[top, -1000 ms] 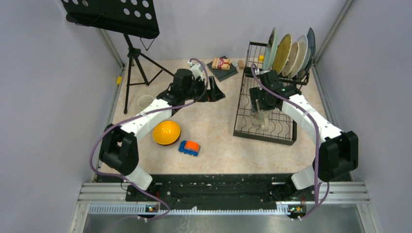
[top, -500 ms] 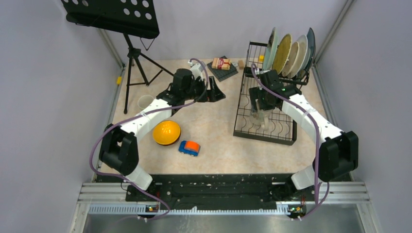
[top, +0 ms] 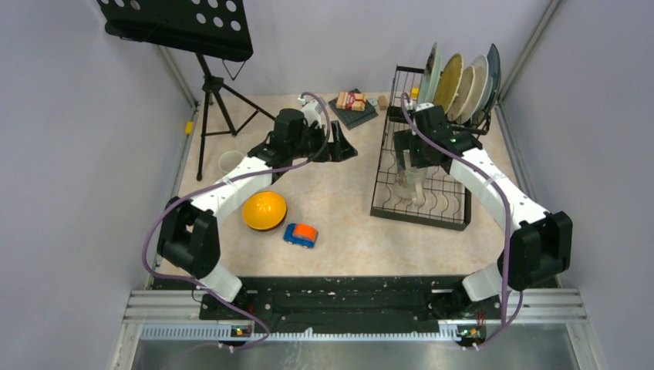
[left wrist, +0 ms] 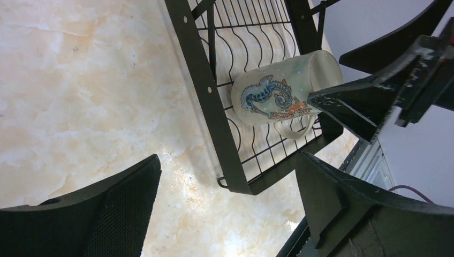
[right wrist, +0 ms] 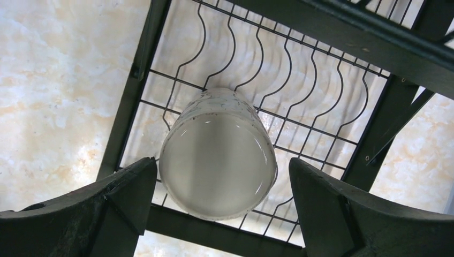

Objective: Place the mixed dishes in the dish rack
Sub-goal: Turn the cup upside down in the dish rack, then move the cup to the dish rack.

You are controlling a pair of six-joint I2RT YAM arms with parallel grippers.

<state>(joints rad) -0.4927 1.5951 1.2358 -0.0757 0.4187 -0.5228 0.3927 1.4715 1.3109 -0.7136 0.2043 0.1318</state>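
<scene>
Right gripper point(right wrist: 222, 163) spread wide over mug point(right wrist: 218, 139) standing in dish rack point(right wrist: 143, 69).

A black perforated music stand point(top: 177, 23) on a tripod point(top: 214, 96) stands at the far left corner of the marbled table point(top: 339, 208). A blue-and-orange toy car point(top: 300, 234) sits near the front middle. At the far edge, a small packet point(top: 351, 100) lies on a dark square mat point(top: 359, 117).
</scene>
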